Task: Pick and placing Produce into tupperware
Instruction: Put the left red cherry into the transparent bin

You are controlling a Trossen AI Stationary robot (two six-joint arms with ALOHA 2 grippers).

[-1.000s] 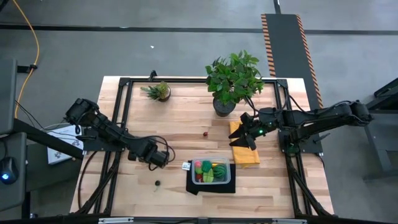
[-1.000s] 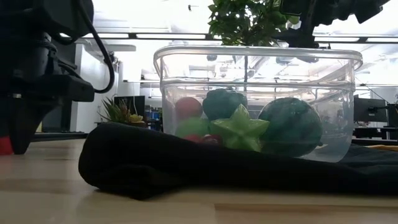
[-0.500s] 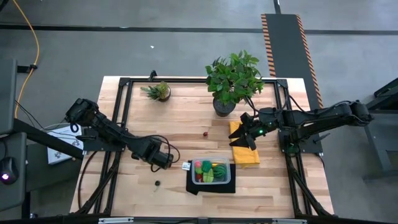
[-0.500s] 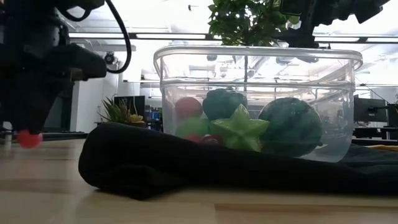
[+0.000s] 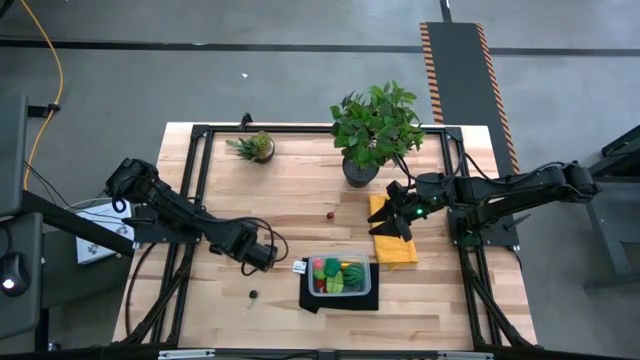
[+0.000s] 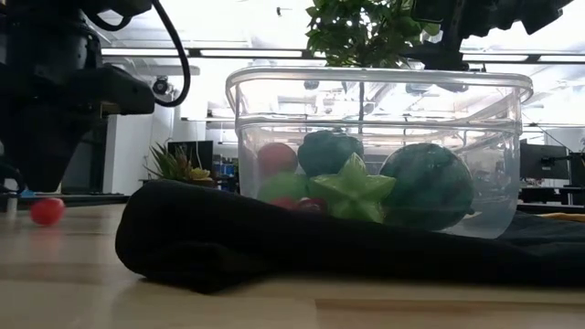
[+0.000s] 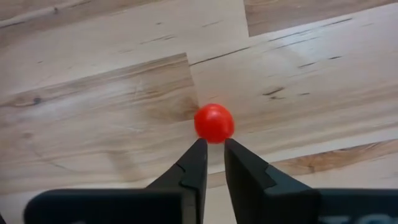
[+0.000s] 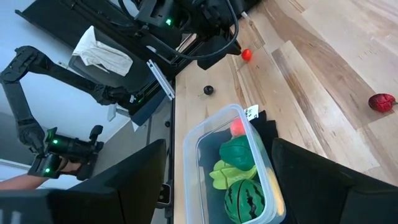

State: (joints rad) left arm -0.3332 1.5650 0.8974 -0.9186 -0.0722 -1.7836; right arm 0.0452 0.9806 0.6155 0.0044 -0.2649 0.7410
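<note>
L gripper nearly clenched, grasping nothing; red ball lies on counter just past its tips, left of tupperware. R gripper released, hovering over yellow cloth.

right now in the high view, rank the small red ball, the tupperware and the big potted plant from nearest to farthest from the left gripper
1. small red ball, just past the left gripper
2. tupperware, to its right on the black mat
3. big potted plant, at the far edge
</note>
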